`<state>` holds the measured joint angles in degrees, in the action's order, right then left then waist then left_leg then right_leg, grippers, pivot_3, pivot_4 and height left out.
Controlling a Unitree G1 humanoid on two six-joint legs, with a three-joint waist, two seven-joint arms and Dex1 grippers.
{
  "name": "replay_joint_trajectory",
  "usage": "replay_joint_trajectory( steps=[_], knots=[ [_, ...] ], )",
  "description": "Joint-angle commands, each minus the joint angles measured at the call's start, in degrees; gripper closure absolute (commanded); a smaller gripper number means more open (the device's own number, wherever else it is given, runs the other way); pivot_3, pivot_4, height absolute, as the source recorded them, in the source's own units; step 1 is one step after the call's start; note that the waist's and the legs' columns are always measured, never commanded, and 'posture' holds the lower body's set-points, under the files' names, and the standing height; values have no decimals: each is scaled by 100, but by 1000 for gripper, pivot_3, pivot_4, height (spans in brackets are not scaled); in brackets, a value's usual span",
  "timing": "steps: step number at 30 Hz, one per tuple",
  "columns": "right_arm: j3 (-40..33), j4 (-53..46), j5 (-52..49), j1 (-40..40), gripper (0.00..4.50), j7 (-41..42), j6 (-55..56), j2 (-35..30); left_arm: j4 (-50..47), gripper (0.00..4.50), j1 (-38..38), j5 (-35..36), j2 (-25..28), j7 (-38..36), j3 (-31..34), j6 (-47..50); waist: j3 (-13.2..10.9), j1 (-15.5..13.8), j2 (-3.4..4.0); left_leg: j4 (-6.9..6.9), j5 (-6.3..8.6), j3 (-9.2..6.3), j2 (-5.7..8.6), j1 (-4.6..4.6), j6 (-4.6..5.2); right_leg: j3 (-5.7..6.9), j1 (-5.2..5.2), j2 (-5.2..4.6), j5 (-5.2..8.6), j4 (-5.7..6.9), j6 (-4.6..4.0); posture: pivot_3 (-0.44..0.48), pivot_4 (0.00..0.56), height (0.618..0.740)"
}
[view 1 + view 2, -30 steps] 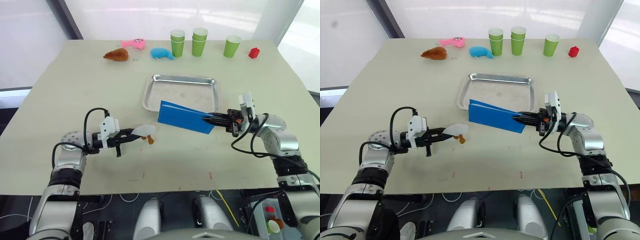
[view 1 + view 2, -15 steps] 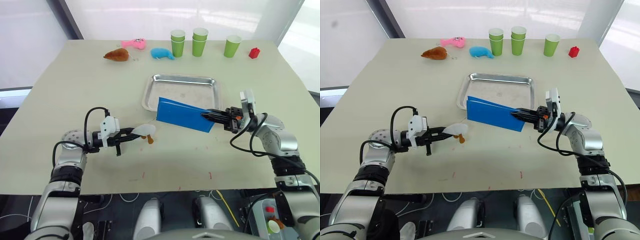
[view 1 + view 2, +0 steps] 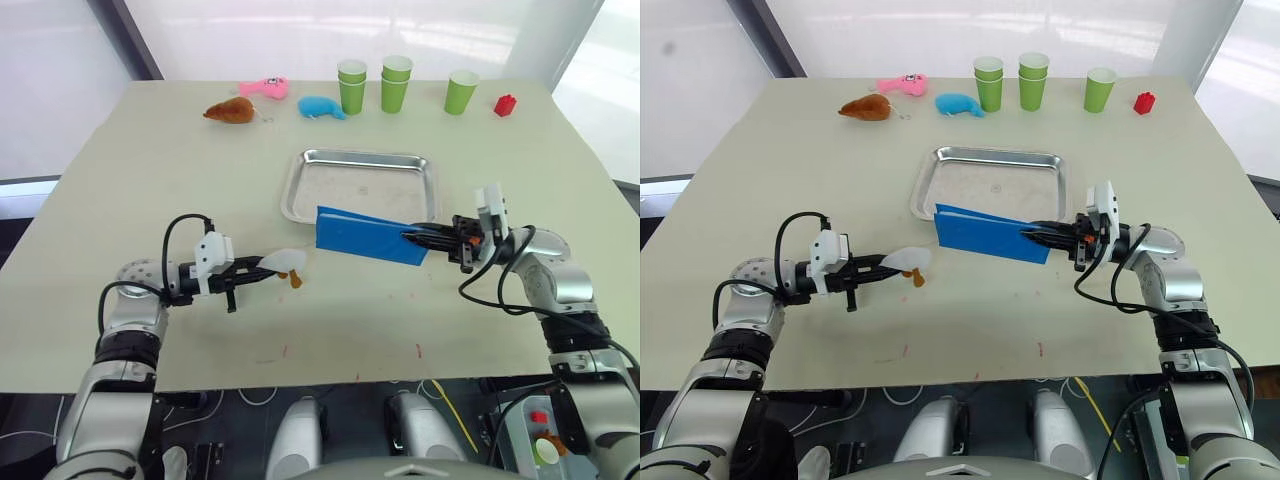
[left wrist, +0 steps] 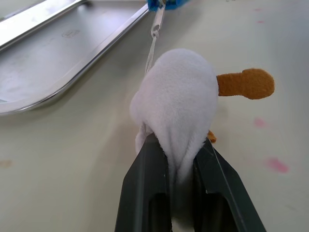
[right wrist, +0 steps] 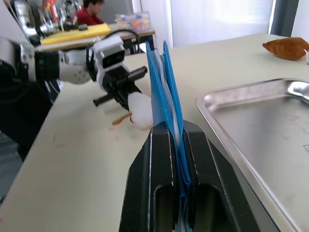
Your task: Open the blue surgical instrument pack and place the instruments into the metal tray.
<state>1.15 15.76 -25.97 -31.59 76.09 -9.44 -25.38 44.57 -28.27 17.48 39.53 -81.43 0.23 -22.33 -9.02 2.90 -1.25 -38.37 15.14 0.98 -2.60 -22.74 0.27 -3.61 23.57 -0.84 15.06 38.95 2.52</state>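
The left arm reaches forward and inward low over the table (image 3: 150, 180), forearm about level, and the left gripper (image 3: 262, 270) has its 2 black fingers (image 4: 145, 188) clenched on a small white plush toy (image 3: 284, 262) with orange feet; a thin cord runs from the toy toward the blue pack. The right arm comes in from the right side, elbow bent, forearm pointing toward the robot's left. The right gripper (image 3: 412, 236) pinches the right end of the blue surgical instrument pack (image 3: 368, 236) between its 2 fingers, which are shut tight on the layered blue fabric.

The pack is held up on edge, its long axis running left to right, with a slight downward slope toward the gripper. It stands at the near rim of the metal tray (image 3: 300, 185), its left end just over the tray's near edge.

Beyond the tray, along the far edge, lie a brown plush toy (image 3: 230, 111), a pink plush toy (image 3: 264, 88), a blue plush toy (image 3: 321, 107), 3 groups of green cups (image 3: 396, 83) and a red block (image 3: 505, 104).
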Motion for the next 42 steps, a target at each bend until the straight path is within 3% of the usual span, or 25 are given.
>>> replay_joint_trajectory(
  steps=[1, 10, 11, 12, 16, 17, 19, 26, 30, 36, 42],
  knots=[
    [93, 7, 303, -29, 4500, 91, 477, -136, 308, 4500, 162, 16, 546, -275, 300, 347, -1, 58, 1, 4, 0, 1, -3, -2, 0, -1, 6, 2, 0, 0, -1, 0, 150, 740],
    [488, -111, 562, -155, 4500, -171, 583, 49, 211, 4500, 51, 40, 1129, -697, 361, 677, -4, 45, 2, 4, 0, 2, 0, -10, 0, 1, 10, -4, 0, -4, -2, 0, 150, 740],
    [514, -128, 556, -151, 4500, -185, 584, 60, 156, 3512, 63, 74, 1156, -747, 362, 789, -4, 28, 2, 3, 0, 4, 2, -13, 0, 1, 10, -7, 0, -6, -1, 0, 150, 740],
    [531, -144, 553, -141, 4500, -193, 586, 67, 62, 3277, 75, 150, 1173, -791, 384, 986, -6, 5, -2, 2, 0, 5, 3, -14, 0, 1, 10, -9, 0, -6, -1, 0, 150, 740],
    [537, -160, 543, -104, 4500, -194, 614, 53, -254, 1335, 66, 353, 1256, -890, 478, 1602, -7, -57, -1, 2, 0, 5, 3, -16, 0, 2, 11, -9, 0, -8, -1, 0, 150, 740],
    [529, -156, 542, -102, 4500, -186, 618, 42, -337, 649, 49, 386, 1296, -917, 517, 1770, -7, -62, -1, 2, 0, 3, 3, -16, 0, 4, 12, -8, 1, -7, -1, 0, 150, 740],
    [518, -143, 550, -119, 4500, -163, 634, 13, -418, 48, 1, 414, 1421, -1001, 579, 1966, -8, -75, -2, 2, 0, 2, 3, -16, 0, 6, 11, -8, 1, -6, -1, 0, 150, 740],
    [511, -111, 518, -143, 4500, -58, 643, -48, -562, 8, -174, 948, 1892, -1107, 683, 2803, -11, -58, -4, 2, 0, 1, 2, -18, 0, 6, 13, -7, 1, -7, -2, 0, 150, 740],
    [536, -98, 518, -133, 4500, -59, 661, -15, -876, 8, -496, 1437, 1769, -1107, 865, 3763, -16, -76, -10, 0, 0, -1, 3, -21, 0, 9, 13, -8, 1, -5, -1, 0, 150, 740],
    [542, -141, 488, -89, 4500, -54, 626, 19, -1611, 8, -590, 1316, 764, -273, 830, 3485, -18, -98, -10, -2, 0, -3, 7, -22, -1, 11, 10, -13, 1, -7, -1, 0, 150, 740],
    [549, -163, 498, -108, 4500, -20, 561, -4, -1778, 8, -599, 965, 151, -102, 573, 3055, -21, -48, -15, -3, -1, -2, 8, -24, -1, 7, 12, -12, 0, -7, -2, 0, 150, 740]
  ],
)
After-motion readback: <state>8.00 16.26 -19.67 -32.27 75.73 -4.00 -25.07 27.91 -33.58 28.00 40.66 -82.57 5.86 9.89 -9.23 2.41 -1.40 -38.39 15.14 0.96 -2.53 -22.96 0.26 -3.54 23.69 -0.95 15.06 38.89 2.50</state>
